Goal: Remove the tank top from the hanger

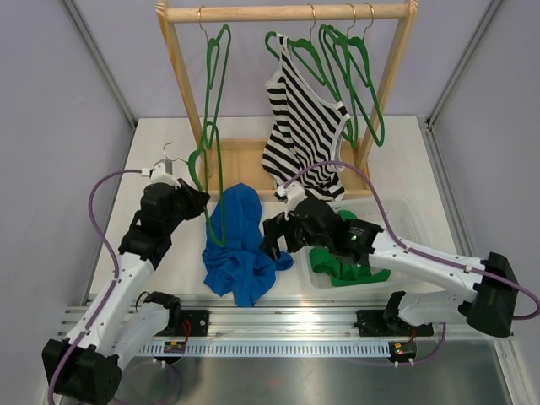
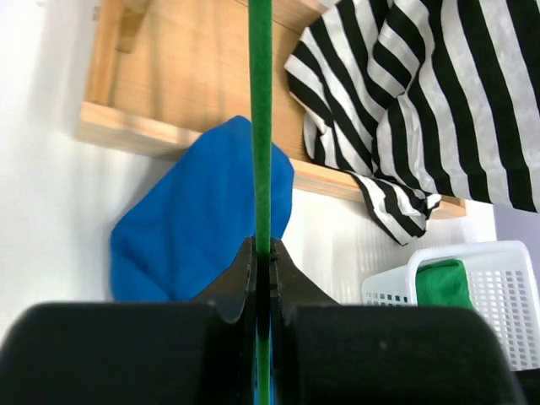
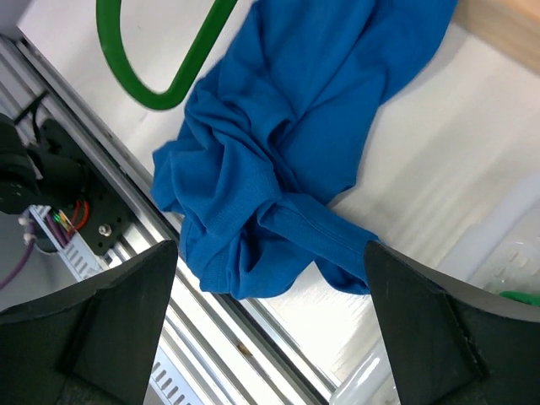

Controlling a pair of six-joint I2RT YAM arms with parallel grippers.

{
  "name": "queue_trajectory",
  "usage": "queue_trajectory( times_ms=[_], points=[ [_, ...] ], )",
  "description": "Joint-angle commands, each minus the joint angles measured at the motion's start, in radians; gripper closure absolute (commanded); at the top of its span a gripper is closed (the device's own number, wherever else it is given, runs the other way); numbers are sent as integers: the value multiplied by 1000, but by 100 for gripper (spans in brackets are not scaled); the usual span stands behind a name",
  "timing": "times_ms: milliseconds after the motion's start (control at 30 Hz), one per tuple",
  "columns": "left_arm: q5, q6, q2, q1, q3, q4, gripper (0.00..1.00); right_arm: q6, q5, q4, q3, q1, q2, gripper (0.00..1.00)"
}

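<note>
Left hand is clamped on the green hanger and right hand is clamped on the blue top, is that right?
Not quite. The left hand is clamped on the green hanger, but the right wrist view shows the right hand wide open over the blue top.

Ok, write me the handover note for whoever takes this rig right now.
Left gripper: shut on the green hanger.
Right gripper: open, empty, over the blue tank top.
The tank top lies crumpled on the table, with the hanger's lower end in the air above its folds; cannot tell if it is fully off.
Left to do: pull the fabric clear, if caught.
</note>
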Motion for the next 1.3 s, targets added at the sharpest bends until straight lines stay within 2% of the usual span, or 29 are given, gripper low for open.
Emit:
queue_trajectory(
  times_ms=[0, 200, 367, 433, 633, 767, 867, 967, 1000, 1267],
  points=[
    [-219, 20, -73, -42, 108, -209, 100, 24, 74, -12, 51, 5, -98, 0],
    [-234, 72, -234, -53, 237, -404, 100, 8, 118, -56, 53, 5, -172, 0],
    [-98, 156, -377, -53, 288, -485, 100, -10, 183, -87, 70, 3, -192, 1],
    [2, 191, -418, -53, 332, -508, 100, -7, 206, -99, 77, 3, -186, 0],
    [172, 357, -304, -53, 547, -770, 100, -1, 270, -152, 152, 3, -124, 1],
    [169, 406, -179, -55, 713, -1044, 97, 2, 264, -159, 168, 5, -97, 1],
    [76, 396, -171, -79, 769, -1096, 97, 4, 252, -149, 163, 3, -95, 1],
    [86, 397, -170, -79, 796, -1107, 97, 5, 250, -149, 162, 3, -100, 0],
    [102, 397, -161, -79, 800, -1107, 100, 4, 250, -152, 163, 5, -103, 0],
    [342, 431, -107, -88, 751, -1013, 100, -2, 269, -164, 146, 3, -135, 0]
  ],
)
